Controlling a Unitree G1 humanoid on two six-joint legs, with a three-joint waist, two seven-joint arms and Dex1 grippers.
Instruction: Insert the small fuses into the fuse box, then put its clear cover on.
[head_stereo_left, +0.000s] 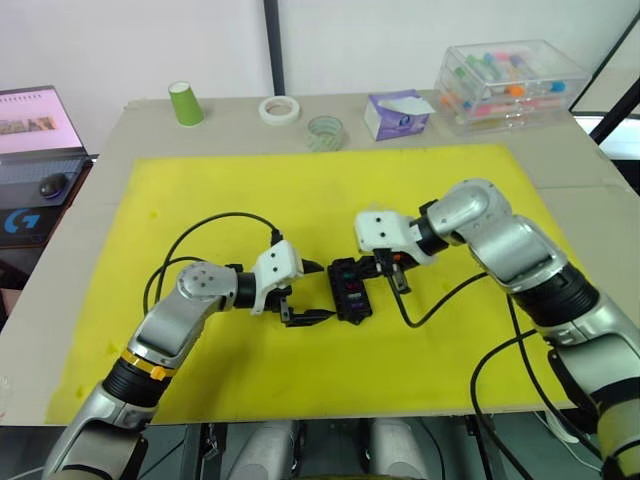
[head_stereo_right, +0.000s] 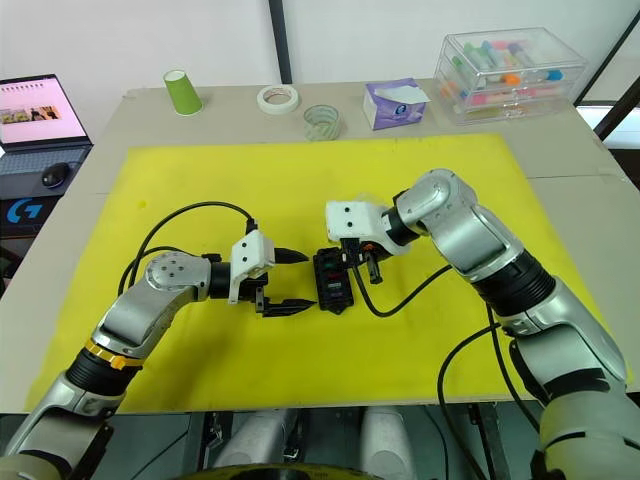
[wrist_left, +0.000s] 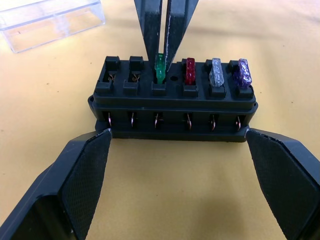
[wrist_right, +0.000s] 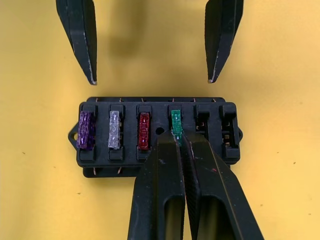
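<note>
The black fuse box (wrist_right: 157, 150) lies on the yellow mat (head_stereo_left: 200, 200) between my two grippers. It holds a purple fuse (wrist_right: 86, 130), a pale grey fuse (wrist_right: 114, 130) and a red fuse (wrist_right: 143, 131) in a row. My right gripper (wrist_right: 177, 137) is shut on a green fuse (wrist_right: 175, 121) that stands in the slot beside the red one. Two slots at the end are empty. My left gripper (head_stereo_left: 322, 292) is open, its fingers on either side of the box's long face without touching it. The clear cover (wrist_left: 50, 22) lies on the mat behind the box.
At the table's back stand a clear drawer box (head_stereo_left: 510, 80), a purple tissue box (head_stereo_left: 397, 113), two tape rolls (head_stereo_left: 280, 108) and a green cup (head_stereo_left: 185, 103). A laptop (head_stereo_left: 35, 125) sits off the table's left edge. Black cables loop over the mat beside each arm.
</note>
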